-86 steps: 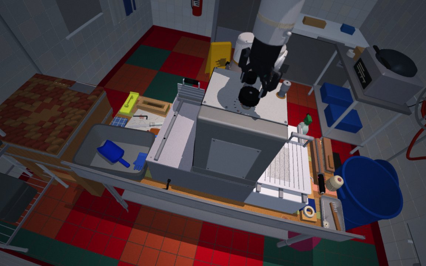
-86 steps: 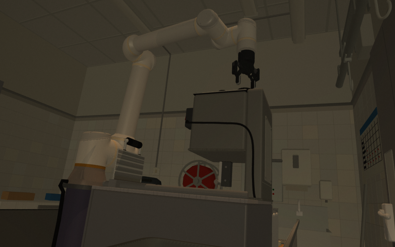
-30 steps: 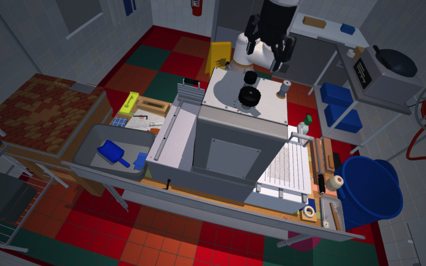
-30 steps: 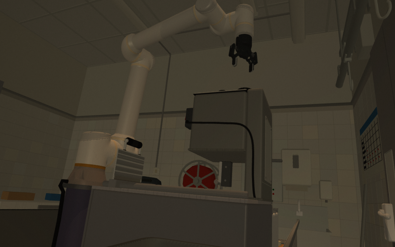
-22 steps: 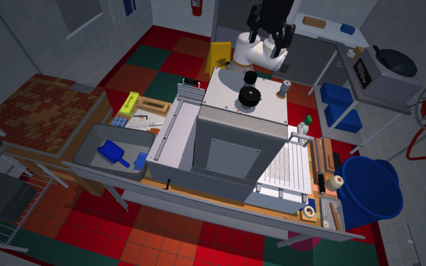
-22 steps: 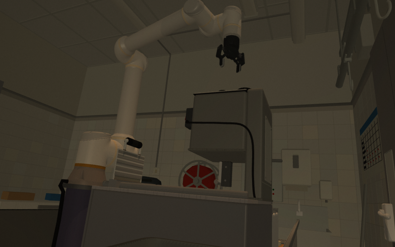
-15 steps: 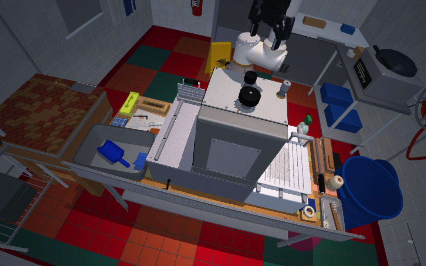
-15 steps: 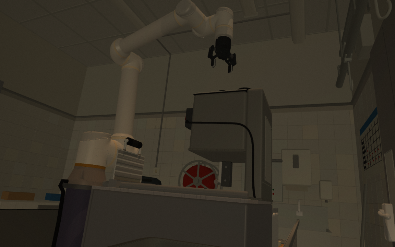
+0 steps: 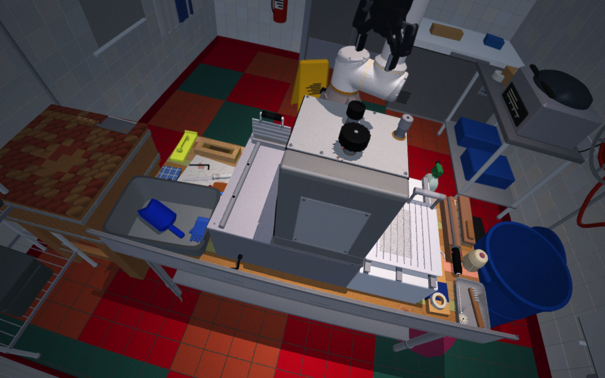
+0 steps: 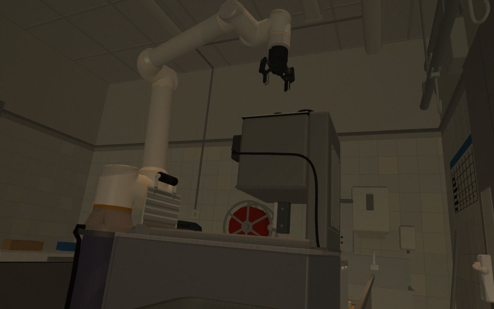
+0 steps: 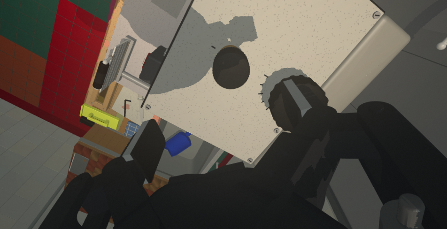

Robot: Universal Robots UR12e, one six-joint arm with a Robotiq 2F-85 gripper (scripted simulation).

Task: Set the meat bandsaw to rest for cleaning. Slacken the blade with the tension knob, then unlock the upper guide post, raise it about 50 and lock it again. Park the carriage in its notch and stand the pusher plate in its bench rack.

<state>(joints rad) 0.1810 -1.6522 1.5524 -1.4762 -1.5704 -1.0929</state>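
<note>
My gripper (image 10: 277, 82) hangs open and empty high above the far part of the bandsaw's speckled top plate (image 9: 348, 141). Two black knobs stand on that plate: a larger ribbed one (image 9: 354, 137) with tick marks around its base, toward the front, and a smaller one (image 9: 355, 110) behind it. A grey post (image 9: 407, 125) rises from the plate's right side. The ribbed pusher plate (image 9: 269, 129) with a black handle stands upright at the table's far left corner. The white slotted carriage (image 9: 408, 240) sits on the saw's right side.
A grey tub (image 9: 164, 214) with a blue scoop and glove sits left of the saw. A wooden rack (image 9: 218, 150) and a yellow tray (image 9: 185, 146) lie behind it. A blue bin (image 9: 523, 270) stands at the bench's right end, with shelves of blue boxes (image 9: 481, 155) beyond.
</note>
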